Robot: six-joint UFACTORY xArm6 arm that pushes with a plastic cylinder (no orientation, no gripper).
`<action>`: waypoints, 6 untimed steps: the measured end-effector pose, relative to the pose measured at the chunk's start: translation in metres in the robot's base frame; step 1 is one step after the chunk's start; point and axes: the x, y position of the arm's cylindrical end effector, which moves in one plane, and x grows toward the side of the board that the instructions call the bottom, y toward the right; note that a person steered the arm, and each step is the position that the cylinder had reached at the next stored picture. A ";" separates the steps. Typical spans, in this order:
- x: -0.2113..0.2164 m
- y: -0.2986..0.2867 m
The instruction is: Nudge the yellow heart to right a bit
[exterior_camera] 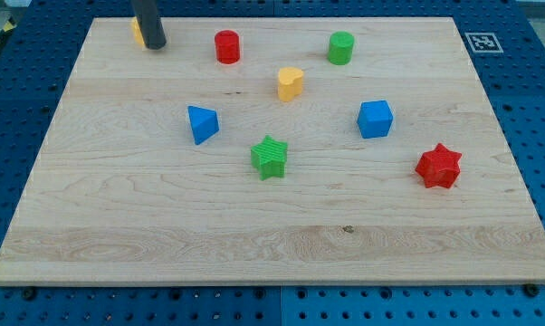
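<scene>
green star and red star sit nearest the bench bottom edge. blue triangle, blue cube mid-bench. yellow heart toward the top edge, centre, between red cylinder and green cylinder. my tip, a bare rod with no tool to spread, touches a yellow block at the top-left corner.

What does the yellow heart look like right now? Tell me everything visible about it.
The yellow heart is a small, solid-looking block, matte like plastic, lying flat on the wooden board in its upper middle. Its notched top faces up and its side wall shows. Nothing touches it: the red cylinder and green cylinder stand apart above it. My tip is far off toward the view's upper left.
</scene>
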 end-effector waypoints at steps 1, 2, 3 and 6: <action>0.002 0.000; 0.034 0.025; 0.072 0.075; 0.086 0.092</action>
